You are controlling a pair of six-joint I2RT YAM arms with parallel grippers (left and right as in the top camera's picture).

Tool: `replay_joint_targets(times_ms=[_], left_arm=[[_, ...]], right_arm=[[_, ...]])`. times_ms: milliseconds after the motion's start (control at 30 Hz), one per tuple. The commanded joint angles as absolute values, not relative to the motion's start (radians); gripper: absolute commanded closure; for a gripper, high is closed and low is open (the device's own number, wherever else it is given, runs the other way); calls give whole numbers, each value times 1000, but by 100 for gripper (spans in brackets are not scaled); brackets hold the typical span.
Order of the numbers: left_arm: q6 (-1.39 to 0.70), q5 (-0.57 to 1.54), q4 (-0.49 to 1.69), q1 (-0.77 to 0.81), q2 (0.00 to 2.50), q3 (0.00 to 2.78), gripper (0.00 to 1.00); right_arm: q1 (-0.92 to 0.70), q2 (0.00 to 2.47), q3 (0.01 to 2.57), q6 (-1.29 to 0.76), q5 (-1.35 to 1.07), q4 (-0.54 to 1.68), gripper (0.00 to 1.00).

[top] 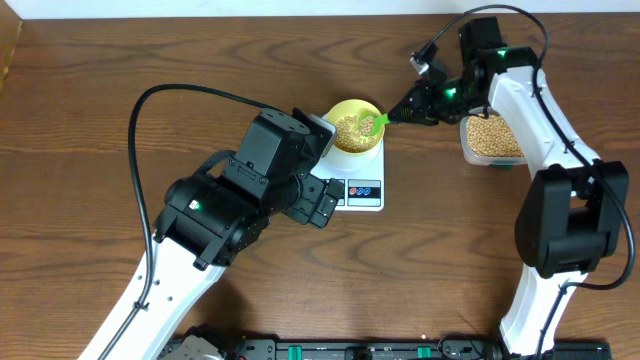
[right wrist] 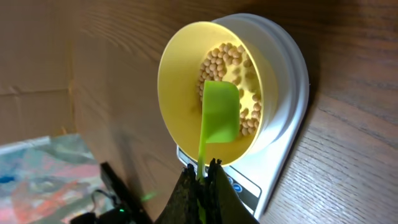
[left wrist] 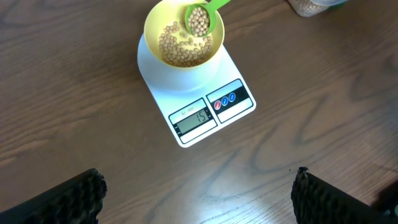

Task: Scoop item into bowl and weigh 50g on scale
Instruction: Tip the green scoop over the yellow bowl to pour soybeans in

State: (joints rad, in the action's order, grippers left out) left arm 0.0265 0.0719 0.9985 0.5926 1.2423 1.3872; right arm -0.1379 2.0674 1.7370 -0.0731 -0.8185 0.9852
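The pale-yellow bowl (top: 355,126) stands on the white scale (top: 362,190) and holds a layer of tan beans (left wrist: 180,51). The scale's display (left wrist: 194,117) is lit. My right gripper (top: 410,108) is shut on the handle of a green scoop (top: 374,122); the scoop's head (left wrist: 200,22) sits inside the bowl with beans in it. In the right wrist view the scoop (right wrist: 219,115) covers part of the bowl (right wrist: 180,93). My left gripper (left wrist: 199,198) is open and empty, hovering in front of the scale.
A clear plastic tub (top: 491,139) full of beans stands on the table to the right of the scale, under my right arm. My left arm (top: 230,200) covers the scale's left front corner in the overhead view.
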Motion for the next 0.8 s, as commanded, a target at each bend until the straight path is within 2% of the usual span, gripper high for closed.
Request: replay_joint_targets(times_ms=[0, 767], left_arm=[[33, 60, 1002, 590, 1240, 1409, 2], [33, 60, 1002, 590, 1240, 1409, 2]], right_arm=[[-174, 2068, 1807, -17, -764, 1016, 99], [-326, 2068, 2040, 86, -406, 1206, 99]])
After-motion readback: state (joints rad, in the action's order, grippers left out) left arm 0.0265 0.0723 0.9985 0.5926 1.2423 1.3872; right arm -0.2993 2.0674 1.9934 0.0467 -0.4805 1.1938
